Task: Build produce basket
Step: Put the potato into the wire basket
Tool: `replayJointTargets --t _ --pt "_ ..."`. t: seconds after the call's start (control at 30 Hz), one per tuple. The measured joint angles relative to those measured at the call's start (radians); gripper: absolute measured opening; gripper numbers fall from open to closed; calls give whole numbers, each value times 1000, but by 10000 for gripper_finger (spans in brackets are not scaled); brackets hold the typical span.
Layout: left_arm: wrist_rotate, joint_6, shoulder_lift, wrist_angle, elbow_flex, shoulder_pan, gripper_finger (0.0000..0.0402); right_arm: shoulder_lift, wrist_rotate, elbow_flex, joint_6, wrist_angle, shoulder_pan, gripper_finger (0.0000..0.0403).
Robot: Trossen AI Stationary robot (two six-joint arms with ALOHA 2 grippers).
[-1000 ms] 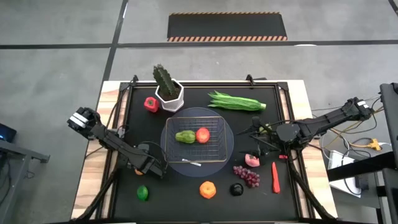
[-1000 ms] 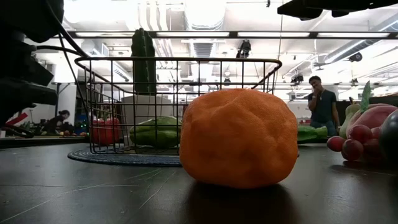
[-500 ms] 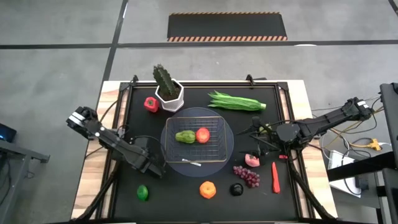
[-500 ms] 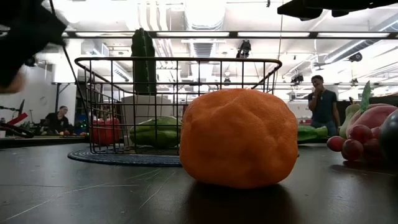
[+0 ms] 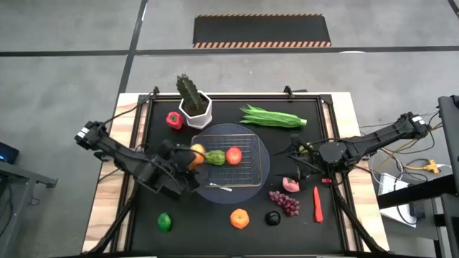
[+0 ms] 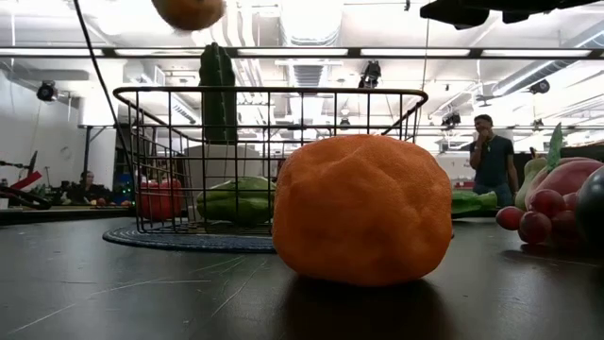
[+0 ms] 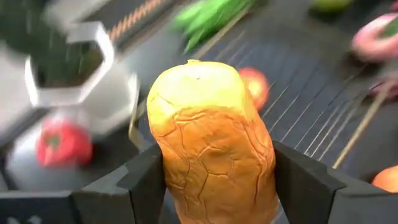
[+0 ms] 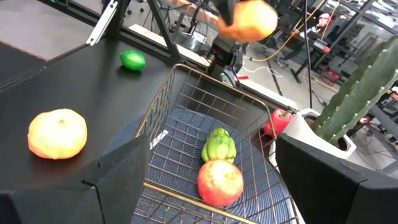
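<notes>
While a second ago it was low beside the lime, the orange-yellow fruit (image 7: 211, 143) is now riding high over the basket (image 5: 228, 159) rim, clamped between the left gripper (image 5: 188, 159) fingers, so a drop looks near. The right gripper (image 5: 295, 159) is waiting wide open beside the basket.

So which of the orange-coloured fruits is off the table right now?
The wrinkled yellow-orange fruit clamped in the left pincer, over the wire basket's left edge. The round orange sits on the black tabletop.
</notes>
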Motion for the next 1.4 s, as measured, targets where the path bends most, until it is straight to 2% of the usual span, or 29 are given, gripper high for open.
replayJointTargets --t 0.17,0.3,0.43,0.53,0.67,0.87,1.03,1.1,1.4 --pt "-28 534 -20 360 3 27 232 0 -8 -11 5 29 0 329" --pt "29 933 -22 663 -64 50 233 0 -8 -36 46 58 0 329" --pt "87 1209 -22 937 -187 77 233 0 -9 -68 96 107 0 329" --pt "133 1348 -22 1167 -302 104 233 0 -9 -85 135 132 0 329" --pt "222 1416 -27 1424 -430 150 233 0 -10 -93 174 140 0 329" --pt "234 1414 -28 1646 -565 213 233 0 -12 -93 174 226 0 329" --pt "357 1414 -28 1853 -658 256 233 21 -25 -93 144 323 0 329" --pt "400 1412 -27 1897 -684 273 233 50 -37 -93 138 386 0 329" --pt "425 1443 -26 1958 -725 317 233 243 -14 -76 124 740 -6 329"
